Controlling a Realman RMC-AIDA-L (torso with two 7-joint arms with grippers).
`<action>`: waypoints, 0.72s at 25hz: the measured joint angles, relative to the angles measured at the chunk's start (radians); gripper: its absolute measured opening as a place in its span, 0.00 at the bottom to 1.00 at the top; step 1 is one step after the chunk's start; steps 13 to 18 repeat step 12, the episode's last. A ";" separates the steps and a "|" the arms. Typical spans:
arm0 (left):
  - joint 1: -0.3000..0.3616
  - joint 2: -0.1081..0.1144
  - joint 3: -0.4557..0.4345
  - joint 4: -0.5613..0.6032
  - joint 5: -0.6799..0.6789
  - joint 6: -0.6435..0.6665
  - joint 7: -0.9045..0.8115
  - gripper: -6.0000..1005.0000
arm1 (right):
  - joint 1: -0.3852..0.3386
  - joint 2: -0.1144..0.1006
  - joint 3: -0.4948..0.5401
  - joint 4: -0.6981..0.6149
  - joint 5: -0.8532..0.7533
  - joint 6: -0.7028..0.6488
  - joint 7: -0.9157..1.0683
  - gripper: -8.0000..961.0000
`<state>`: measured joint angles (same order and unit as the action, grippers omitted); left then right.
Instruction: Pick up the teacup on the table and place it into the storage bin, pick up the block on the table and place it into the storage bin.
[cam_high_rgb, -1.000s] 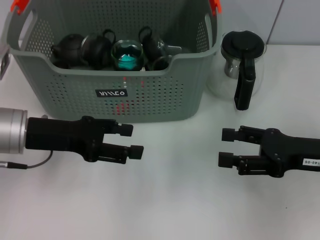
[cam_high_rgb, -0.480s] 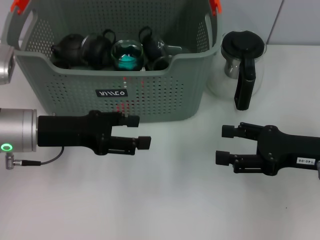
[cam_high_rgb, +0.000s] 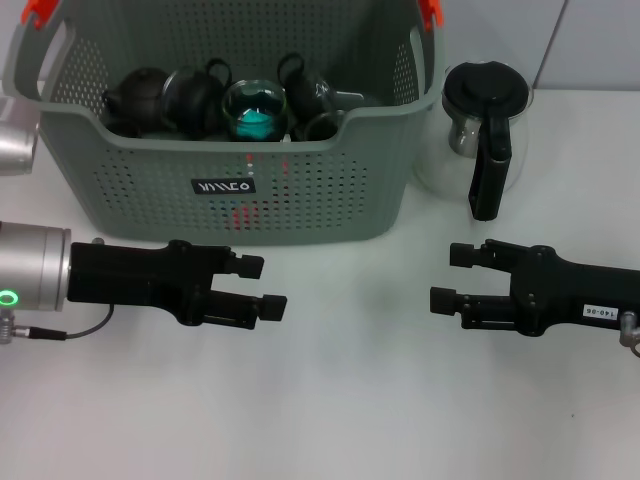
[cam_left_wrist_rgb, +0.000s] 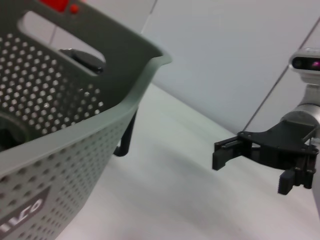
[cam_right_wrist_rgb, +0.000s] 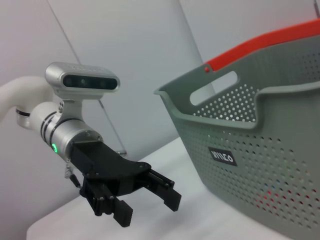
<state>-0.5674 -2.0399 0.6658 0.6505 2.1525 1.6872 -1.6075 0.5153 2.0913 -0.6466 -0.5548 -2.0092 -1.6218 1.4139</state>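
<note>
Storage bin: the large grey-green perforated plastic basket (cam_high_rgb: 230, 190) with orange clips at its rim sits in the upper left and centre of the head view, on the white table (cam_high_rgb: 350, 400).

Bin contents: several dark teapot-like vessels (cam_high_rgb: 170, 98) and a glass cup with a teal object in it (cam_high_rgb: 255, 112) lie inside, along the near wall.

Teacup and block: I see none loose on the bare table in any view, so I judge whatever the task names is already in the basket; I cannot tell which item inside is the block.

My left gripper (cam_high_rgb: 262, 287): lower left of the head view, just in front of the basket's near wall, fingers spread and holding nothing.

My right gripper (cam_high_rgb: 448, 277): lower right of the head view, below the glass coffee pot with a black handle and lid (cam_high_rgb: 485, 140), fingers spread and empty.

Step in hand: both hands hover low and free over the table; placing looks finished.

Next move: as I judge it, only to draw both arms clear without knocking the basket or the pot.
</note>
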 joint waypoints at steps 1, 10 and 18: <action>0.001 0.003 0.000 0.001 0.004 -0.004 -0.007 0.83 | 0.000 -0.002 0.000 0.000 0.000 0.001 0.001 0.97; 0.001 0.010 0.002 0.007 0.029 -0.006 -0.024 0.83 | -0.002 -0.007 -0.001 0.000 -0.002 0.002 0.006 0.97; 0.000 0.010 0.000 0.008 0.036 -0.006 -0.024 0.83 | -0.001 -0.006 -0.001 0.000 -0.002 0.003 0.006 0.97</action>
